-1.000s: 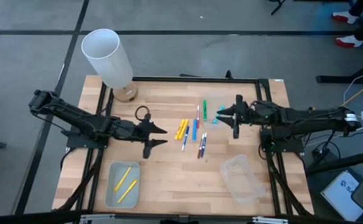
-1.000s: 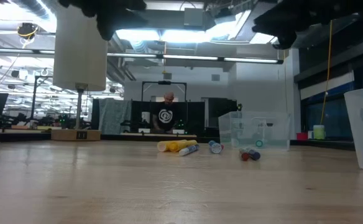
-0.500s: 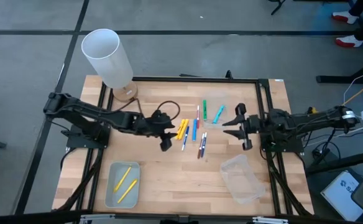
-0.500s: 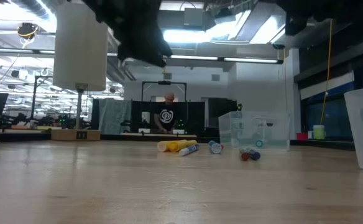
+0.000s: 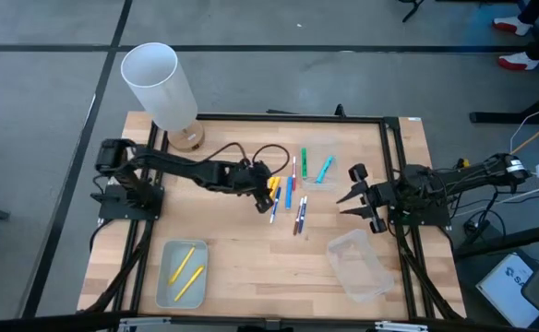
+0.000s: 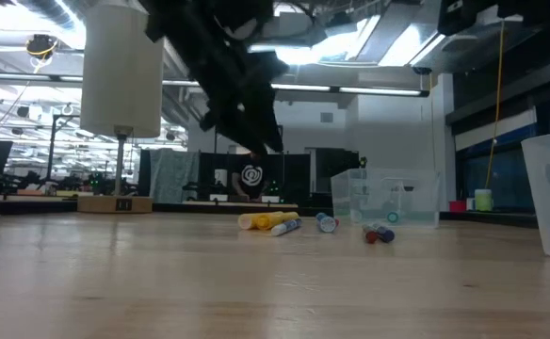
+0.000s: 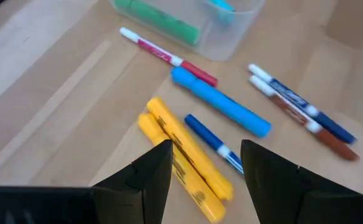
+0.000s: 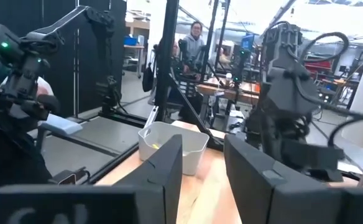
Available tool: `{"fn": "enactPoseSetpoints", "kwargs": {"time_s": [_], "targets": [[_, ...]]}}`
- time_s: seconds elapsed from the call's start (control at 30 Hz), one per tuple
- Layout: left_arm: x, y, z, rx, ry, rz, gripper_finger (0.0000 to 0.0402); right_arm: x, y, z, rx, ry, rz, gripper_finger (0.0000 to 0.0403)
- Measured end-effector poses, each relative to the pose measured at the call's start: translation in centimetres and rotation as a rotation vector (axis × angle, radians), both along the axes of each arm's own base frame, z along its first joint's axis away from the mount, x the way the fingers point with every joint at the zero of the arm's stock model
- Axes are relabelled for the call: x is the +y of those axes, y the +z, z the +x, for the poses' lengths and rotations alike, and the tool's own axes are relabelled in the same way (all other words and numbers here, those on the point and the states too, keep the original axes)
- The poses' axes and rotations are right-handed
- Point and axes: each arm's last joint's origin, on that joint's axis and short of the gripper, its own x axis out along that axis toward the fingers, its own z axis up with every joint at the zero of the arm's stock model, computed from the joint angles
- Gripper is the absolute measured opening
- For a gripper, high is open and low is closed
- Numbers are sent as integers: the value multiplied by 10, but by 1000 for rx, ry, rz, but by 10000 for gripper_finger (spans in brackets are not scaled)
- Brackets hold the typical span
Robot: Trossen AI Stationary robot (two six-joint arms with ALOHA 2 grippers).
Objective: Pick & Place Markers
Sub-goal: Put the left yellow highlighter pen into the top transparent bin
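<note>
Now my left gripper [image 5: 268, 191] hangs over the left end of the markers [image 5: 288, 192] at mid-table, fingers [image 7: 150, 171] apart and empty, straddling the yellow pair [image 7: 181, 165]. Step in hand, I judge: the reach for a pick. Next move calls for dropping straight down and closing on one yellow only; the blue marker [image 7: 214, 144] lies just beside. Two yellows already sit in the near-left tray [image 5: 163, 277]. Right gripper [image 5: 364, 198] waits right of the pile, fingers apart, empty. Table edges are well clear.
</note>
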Motion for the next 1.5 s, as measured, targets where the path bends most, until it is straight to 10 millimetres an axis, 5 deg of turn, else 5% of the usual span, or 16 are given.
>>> {"fn": "enactPoseSetpoints", "kwargs": {"time_s": [0.4, 0.97, 1.33, 1.5], "targets": [[26, -33, 7, 117, 93, -67, 184, 0, 0, 0, 6, 0, 11, 118], [19, -73, 16, 215, 60, -76, 184, 0, -1, 1, 16, 0, 13, 118], [18, -79, 14, 270, 65, -49, 180, 0, -1, 1, 20, 0, 11, 118], [18, -80, 13, 285, 67, -31, 138, 0, -1, 1, 20, -1, 11, 118]]}}
